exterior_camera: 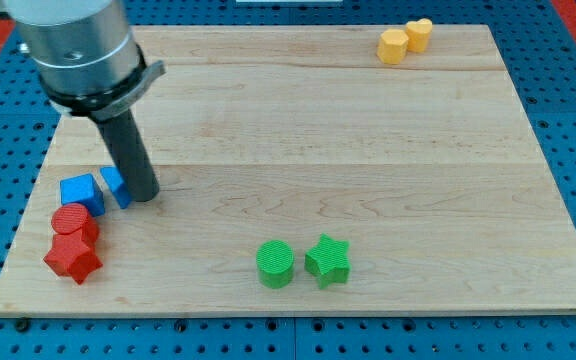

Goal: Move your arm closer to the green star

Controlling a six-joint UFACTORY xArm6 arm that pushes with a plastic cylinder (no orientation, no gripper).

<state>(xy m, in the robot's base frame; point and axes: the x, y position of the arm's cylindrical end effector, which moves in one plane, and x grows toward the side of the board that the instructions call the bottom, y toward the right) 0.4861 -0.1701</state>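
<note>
Here, in the camera view, you see my tip (144,194) at the board's left side, touching or just beside a small blue block (116,186), with a blue cube (80,192) and two red blocks (73,240) nearby. There is no gripper to open or close, only the dark rod. The green star-shaped block (328,261) sits near the view's bottom, just right of the green cylinder (276,264), well apart from the tip. I judge the approach barely begun; next, slide right and slightly down, passing above the cylinder.
</note>
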